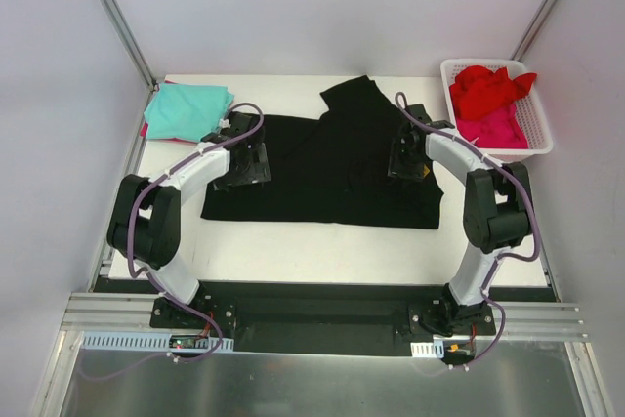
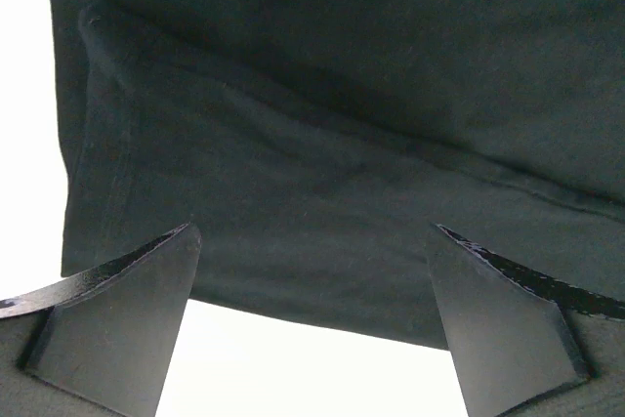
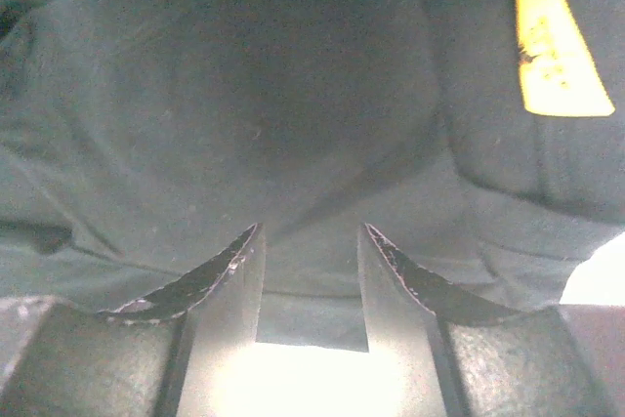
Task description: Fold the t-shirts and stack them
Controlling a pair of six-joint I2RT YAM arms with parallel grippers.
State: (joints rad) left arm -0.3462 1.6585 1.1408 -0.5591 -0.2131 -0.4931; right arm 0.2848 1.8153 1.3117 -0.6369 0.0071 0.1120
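A large black t-shirt (image 1: 332, 178) lies spread on the white table, with one sleeve folded up toward the back (image 1: 352, 95). My left gripper (image 1: 244, 158) hovers low over the shirt's left edge, jaws wide open; in the left wrist view (image 2: 312, 231) the hem of the black cloth (image 2: 312, 144) runs between the fingers with nothing pinched. My right gripper (image 1: 408, 158) sits at the shirt's right side. Its jaws (image 3: 311, 231) stand partly open, and the edge of the black cloth (image 3: 244, 95) lies in the gap. A folded teal t-shirt (image 1: 186, 109) rests at the back left.
A white slotted basket (image 1: 542, 139) at the back right holds a red shirt (image 1: 488, 90) and a pink one (image 1: 498, 129). A yellow label (image 3: 557, 46) shows on the black cloth. Metal frame posts rise at both back corners.
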